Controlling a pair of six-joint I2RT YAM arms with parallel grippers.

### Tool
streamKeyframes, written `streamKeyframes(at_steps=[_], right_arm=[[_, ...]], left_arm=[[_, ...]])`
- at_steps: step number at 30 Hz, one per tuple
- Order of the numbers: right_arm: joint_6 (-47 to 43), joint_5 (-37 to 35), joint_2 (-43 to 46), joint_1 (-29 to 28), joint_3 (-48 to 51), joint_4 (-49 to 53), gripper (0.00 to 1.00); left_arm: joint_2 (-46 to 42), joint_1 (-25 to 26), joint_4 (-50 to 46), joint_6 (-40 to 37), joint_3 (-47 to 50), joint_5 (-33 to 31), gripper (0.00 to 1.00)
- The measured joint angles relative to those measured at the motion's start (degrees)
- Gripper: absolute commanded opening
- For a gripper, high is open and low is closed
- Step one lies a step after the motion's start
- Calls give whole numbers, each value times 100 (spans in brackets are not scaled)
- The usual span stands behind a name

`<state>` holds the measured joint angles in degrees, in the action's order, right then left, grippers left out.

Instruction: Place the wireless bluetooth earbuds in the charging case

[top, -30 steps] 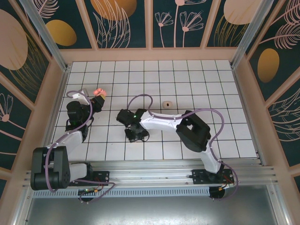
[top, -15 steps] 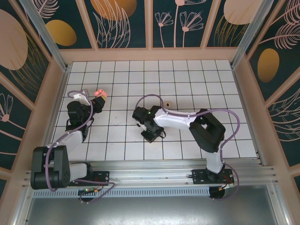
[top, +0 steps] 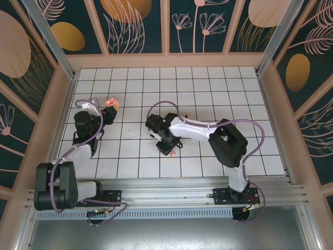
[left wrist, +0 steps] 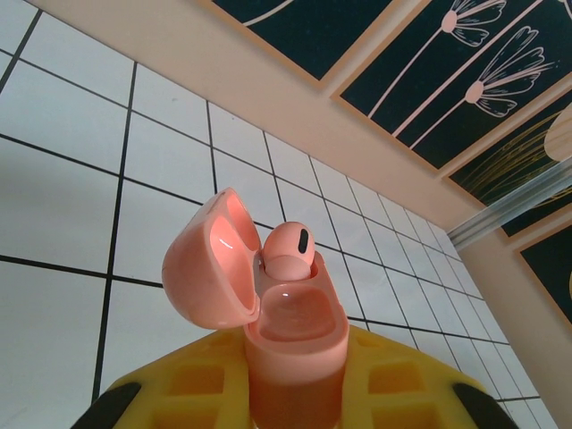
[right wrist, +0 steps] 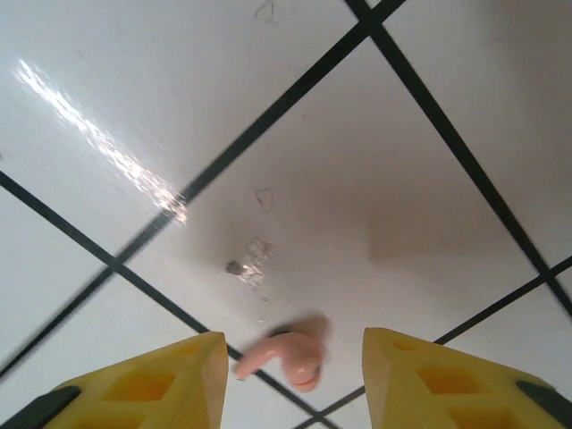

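Pink glossy earbud (right wrist: 290, 356) on tile (right wrist: 402, 179): tiny, likely light, slippery; pinch across bulb. Right gripper (right wrist: 293, 349) released, straddling it. Left gripper (left wrist: 290, 393) clenched on open charging case (left wrist: 290, 326).

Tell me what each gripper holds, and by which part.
Left gripper: the open charging case, clamped by its lower body. Right gripper: nothing; its open jaws straddle a loose earbud on the table.

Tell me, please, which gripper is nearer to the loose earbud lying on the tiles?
Right. The right gripper, open, straddles the loose earbud, one finger on either side. The left gripper is well away to the left, shut on the open charging case.
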<state>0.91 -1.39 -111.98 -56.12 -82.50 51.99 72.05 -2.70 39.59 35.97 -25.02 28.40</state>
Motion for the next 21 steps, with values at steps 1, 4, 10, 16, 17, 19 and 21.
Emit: streamKeyframes(at_steps=[1, 4, 10, 16, 17, 19, 21], right_arm=[[205, 37, 57, 0, 0, 37, 45], [1047, 105, 219, 17, -74, 247, 45], [2994, 490, 595, 264, 20, 435, 46], [4503, 1073, 962, 520, 944, 208, 45], [4653, 1141, 962, 518, 1049, 107, 45], [4848, 1235, 957, 520, 1161, -17, 45], [4964, 1287, 922, 529, 1174, -136, 46]], left_arm=[[0, 0, 0, -2, -2, 9, 15], [0, 0, 0, -2, -2, 35, 15], [-2, 0, 0, -22, -2, 114, 15], [-39, 0, -28, -61, -2, 114, 15], [-44, 0, -37, -76, -2, 114, 15], [-42, 0, -42, -79, -2, 116, 15], [-37, 0, -39, -79, -2, 125, 15]])
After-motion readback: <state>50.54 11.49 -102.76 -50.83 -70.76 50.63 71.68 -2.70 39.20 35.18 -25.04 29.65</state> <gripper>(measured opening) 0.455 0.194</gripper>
